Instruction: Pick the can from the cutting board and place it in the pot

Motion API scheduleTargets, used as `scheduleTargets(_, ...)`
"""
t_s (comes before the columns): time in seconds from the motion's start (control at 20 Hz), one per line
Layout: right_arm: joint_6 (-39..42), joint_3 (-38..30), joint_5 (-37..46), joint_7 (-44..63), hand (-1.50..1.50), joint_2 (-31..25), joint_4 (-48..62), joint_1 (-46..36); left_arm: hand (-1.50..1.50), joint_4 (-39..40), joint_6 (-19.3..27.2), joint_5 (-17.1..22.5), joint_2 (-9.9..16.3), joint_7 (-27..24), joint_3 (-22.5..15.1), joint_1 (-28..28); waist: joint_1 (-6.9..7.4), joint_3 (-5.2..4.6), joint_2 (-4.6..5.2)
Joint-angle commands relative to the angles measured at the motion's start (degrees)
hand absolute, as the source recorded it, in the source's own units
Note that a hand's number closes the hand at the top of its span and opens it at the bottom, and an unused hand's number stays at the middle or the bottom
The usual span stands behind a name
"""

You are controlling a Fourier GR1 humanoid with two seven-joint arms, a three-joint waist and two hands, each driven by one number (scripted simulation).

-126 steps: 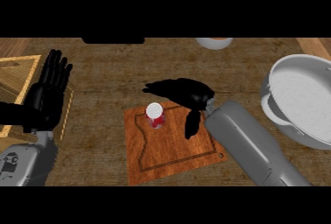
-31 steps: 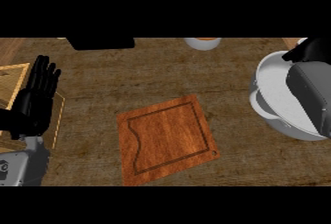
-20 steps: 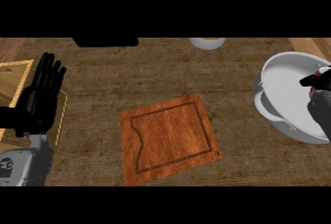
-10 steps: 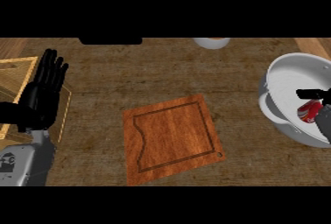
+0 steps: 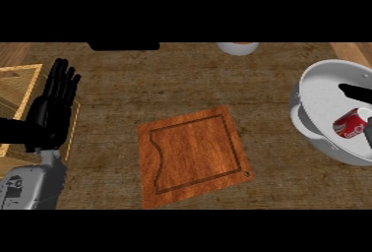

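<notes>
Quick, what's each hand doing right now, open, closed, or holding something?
Left hand: open, fingers straight, resting at the left edge.
Right hand: only a sliver shows over the pot beside the can; cannot be told.

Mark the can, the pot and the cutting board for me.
can (image 5: 351,126), head view, on its red side, lying in the pot.
pot (image 5: 320,81), head view, on its pale inner wall.
cutting board (image 5: 193,157), head view, on the middle of its bare top.

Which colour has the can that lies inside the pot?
The small can is red with white markings, seen in the head view.
</notes>
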Motion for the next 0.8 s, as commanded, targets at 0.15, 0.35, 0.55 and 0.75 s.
scheduleTargets(0.15,-8.39,-7.66,-5.92,-3.88,-1.50,0.88,-15.04,9.45,0.00,1.68,0.54,0.05,0.61,1.21,1.29,-2.32,-1.05,-0.03,-0.14)
scheduleTargets(0.35,-9.87,-11.30,-6.62,-5.44,-1.50,0.30,-22.88,16.70,0.00,1.31,0.44,-1.24,0.36,0.25,0.21,-2.38,-0.90,-0.04,-0.13)
scheduleTargets(0.55,-10.48,-15.54,-10.70,-9.30,-1.50,2.18,-34.91,27.60,0.00,1.21,-0.78,0.87,1.39,2.34,1.79,-2.91,-1.04,-0.04,-0.16)
scheduleTargets(0.75,-8.35,-21.19,-16.51,-16.32,-1.50,4.47,-41.59,38.04,0.00,3.01,-4.00,1.87,1.68,-3.66,3.13,1.82,-0.67,-0.03,-0.02)
